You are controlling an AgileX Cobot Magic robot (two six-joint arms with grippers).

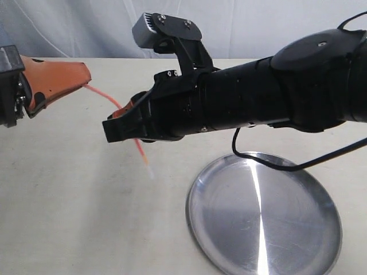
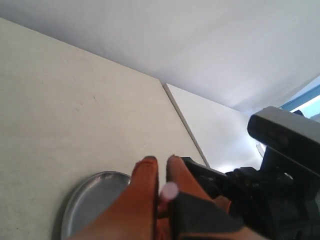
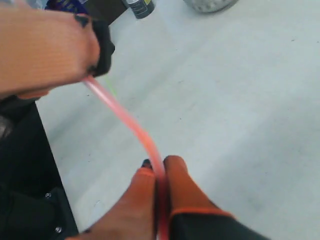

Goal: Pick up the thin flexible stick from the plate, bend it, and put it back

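Observation:
Both grippers hold the thin flexible stick (image 1: 106, 97) in the air, to the left of the plate (image 1: 264, 215). My left gripper (image 1: 85, 79), at the far left, is shut on one end; the stick's cut end (image 2: 169, 190) shows between its orange fingers. My right gripper (image 1: 127, 112) is shut on the stick (image 3: 131, 126) further along, and the stick arches between the two. Its pale tip (image 1: 148, 167) hangs below the right gripper. In the right wrist view the left gripper's finger (image 3: 45, 50) is at the stick's far end.
The right arm (image 1: 258, 94) stretches across above the plate, with a black cable (image 1: 269, 163) drooping over the rim. A pale round object (image 3: 209, 5) and a dark can (image 3: 140, 7) stand at the table's far edge. A seam (image 2: 182, 120) runs between two tabletops.

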